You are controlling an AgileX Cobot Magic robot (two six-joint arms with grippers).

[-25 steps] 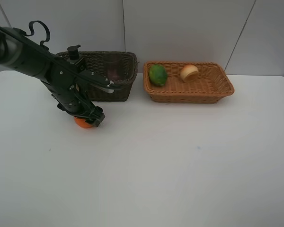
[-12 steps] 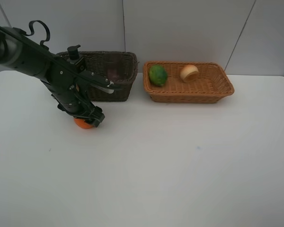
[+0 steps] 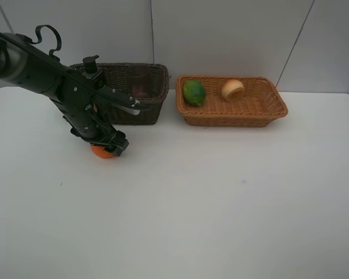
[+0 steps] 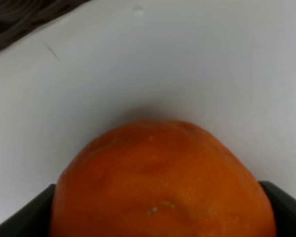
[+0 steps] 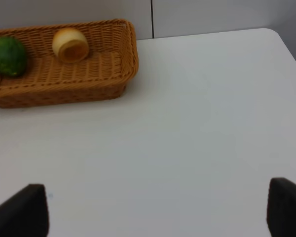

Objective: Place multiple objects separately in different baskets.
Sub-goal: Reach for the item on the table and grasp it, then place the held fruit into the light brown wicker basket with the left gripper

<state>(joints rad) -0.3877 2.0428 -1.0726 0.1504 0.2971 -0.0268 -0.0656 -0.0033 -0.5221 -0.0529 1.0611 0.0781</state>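
In the high view the left claw (image 3: 107, 146) hides most of the round orange tangerine (image 3: 103, 152) on the white surface (image 3: 221, 197) in front of the dark brown wicker basket (image 3: 154, 87), whose contents are too dim to tell apart. The left wrist view shows the tangerine filling the gap between wide dark jaws, contact unclear. The right claw (image 5: 158, 207), seen only in its wrist view, stands wide and empty, facing the light tan wicker basket (image 5: 113, 81) holding a green oval fruit (image 5: 8, 55) and a pale yellow peach (image 5: 70, 44).
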